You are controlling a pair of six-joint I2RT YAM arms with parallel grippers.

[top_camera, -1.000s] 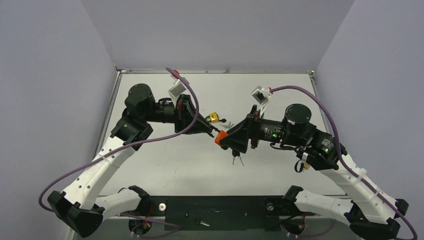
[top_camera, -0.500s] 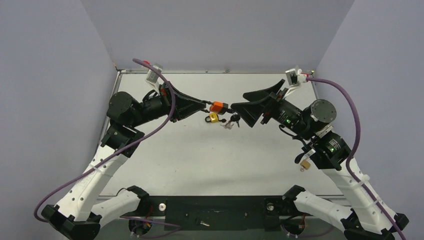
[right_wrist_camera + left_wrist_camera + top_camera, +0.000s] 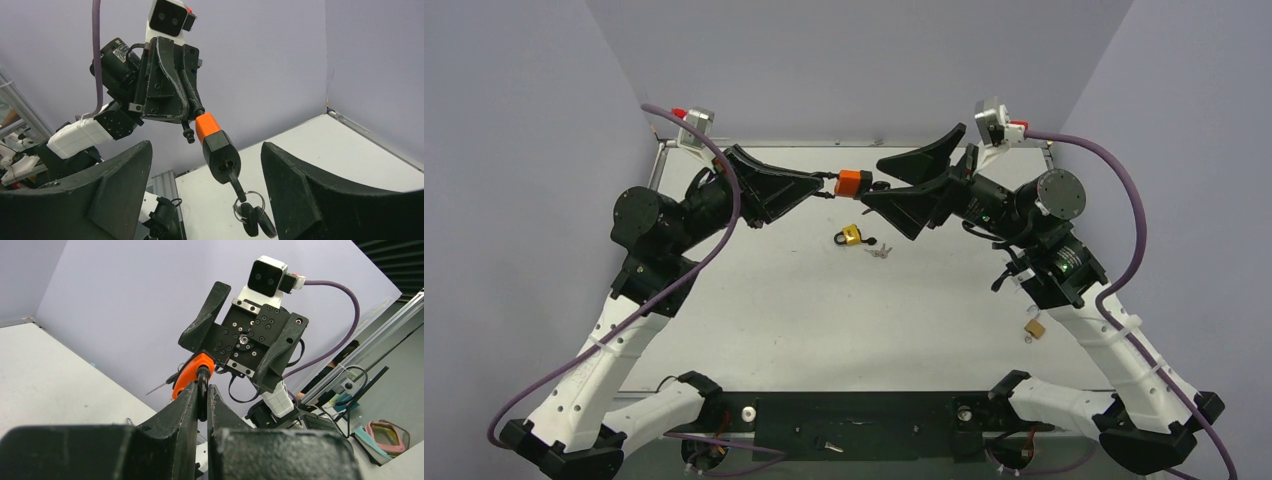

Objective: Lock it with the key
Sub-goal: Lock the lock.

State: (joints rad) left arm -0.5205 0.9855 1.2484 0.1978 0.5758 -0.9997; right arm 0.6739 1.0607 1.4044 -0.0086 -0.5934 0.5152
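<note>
An orange-and-black padlock (image 3: pixel 855 181) hangs in the air over the far middle of the table. My left gripper (image 3: pixel 832 180) is shut on its black shackle (image 3: pixel 202 390), whose free end (image 3: pixel 188 135) stands out of the body. The key (image 3: pixel 238 187), black-headed, sits in the keyhole at the lock's bottom, with a ring (image 3: pixel 248 200) and two more black keys dangling from it. My right gripper (image 3: pixel 876 182) faces the lock from the right, open, its fingers (image 3: pixel 292 185) on either side of the lock's body and key without touching them.
A yellow padlock (image 3: pixel 852 236) with small silver keys (image 3: pixel 880 251) beside it lies on the table under the grippers. A brass padlock (image 3: pixel 1033 327) lies at the right edge near my right arm. Grey walls close in the table's back and sides.
Both arms rose and swung toward the back wall, carrying the orange padlock up from the table's middle. The right gripper's jaws opened wide around it.
</note>
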